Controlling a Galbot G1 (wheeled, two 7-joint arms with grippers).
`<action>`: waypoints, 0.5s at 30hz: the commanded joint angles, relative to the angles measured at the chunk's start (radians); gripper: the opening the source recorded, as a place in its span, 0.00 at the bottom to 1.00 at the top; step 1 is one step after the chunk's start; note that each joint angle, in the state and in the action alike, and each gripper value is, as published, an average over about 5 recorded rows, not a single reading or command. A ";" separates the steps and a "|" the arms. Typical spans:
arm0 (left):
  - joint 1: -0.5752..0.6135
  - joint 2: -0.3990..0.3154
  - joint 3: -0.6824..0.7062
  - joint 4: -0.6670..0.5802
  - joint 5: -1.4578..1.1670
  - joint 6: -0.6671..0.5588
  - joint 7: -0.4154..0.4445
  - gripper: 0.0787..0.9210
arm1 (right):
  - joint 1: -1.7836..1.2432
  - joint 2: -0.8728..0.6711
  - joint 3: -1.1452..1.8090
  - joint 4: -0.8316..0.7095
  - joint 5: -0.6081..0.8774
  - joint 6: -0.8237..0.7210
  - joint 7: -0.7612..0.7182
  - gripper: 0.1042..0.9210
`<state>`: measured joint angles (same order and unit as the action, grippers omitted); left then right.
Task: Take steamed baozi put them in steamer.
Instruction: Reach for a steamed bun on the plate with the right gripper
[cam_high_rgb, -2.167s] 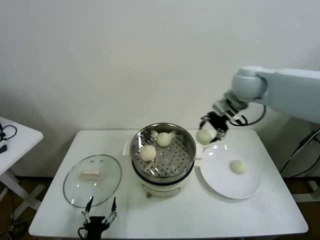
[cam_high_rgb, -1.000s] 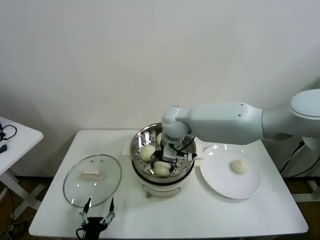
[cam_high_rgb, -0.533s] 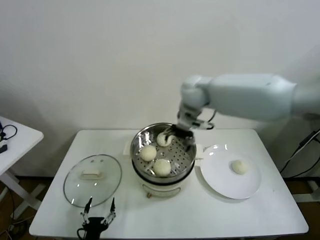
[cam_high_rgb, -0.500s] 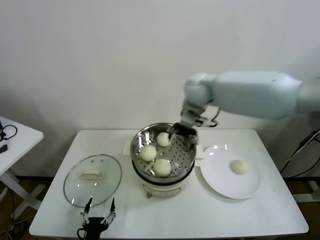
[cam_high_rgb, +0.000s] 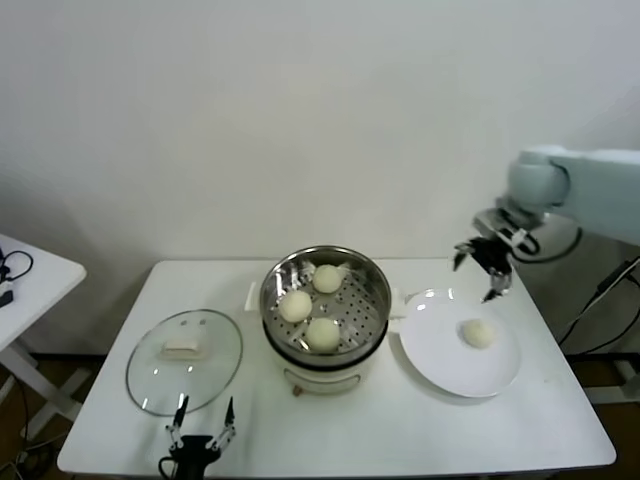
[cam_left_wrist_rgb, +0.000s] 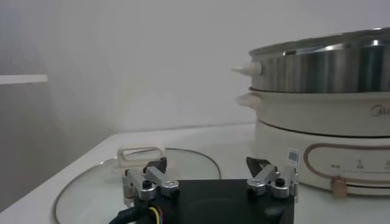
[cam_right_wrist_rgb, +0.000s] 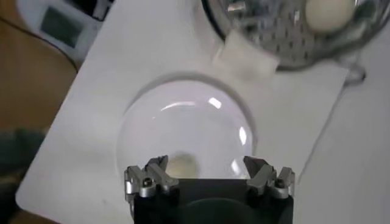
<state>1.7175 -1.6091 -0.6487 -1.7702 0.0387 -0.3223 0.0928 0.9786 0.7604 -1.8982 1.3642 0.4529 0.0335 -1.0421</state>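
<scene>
Steel steamer: 3 baozi | plate: 1 | right gripper jaws released, left gripper too

1. A bare test room or lab set up as a mock kitchen: plain white wall behind a white folding table.
2. Left of that table stands a second white table carrying cables.
</scene>
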 joint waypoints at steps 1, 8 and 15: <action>0.006 -0.023 -0.002 0.002 0.005 -0.002 0.000 0.88 | -0.315 -0.177 0.185 -0.088 -0.140 -0.211 0.081 0.88; 0.018 -0.029 -0.011 0.008 0.013 -0.006 -0.002 0.88 | -0.494 -0.108 0.336 -0.216 -0.210 -0.184 0.101 0.88; 0.014 -0.033 -0.014 0.017 0.018 -0.004 -0.002 0.88 | -0.589 -0.041 0.412 -0.311 -0.247 -0.162 0.107 0.88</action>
<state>1.7326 -1.6091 -0.6609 -1.7584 0.0528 -0.3274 0.0912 0.5962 0.6939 -1.6380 1.1855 0.2806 -0.0988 -0.9622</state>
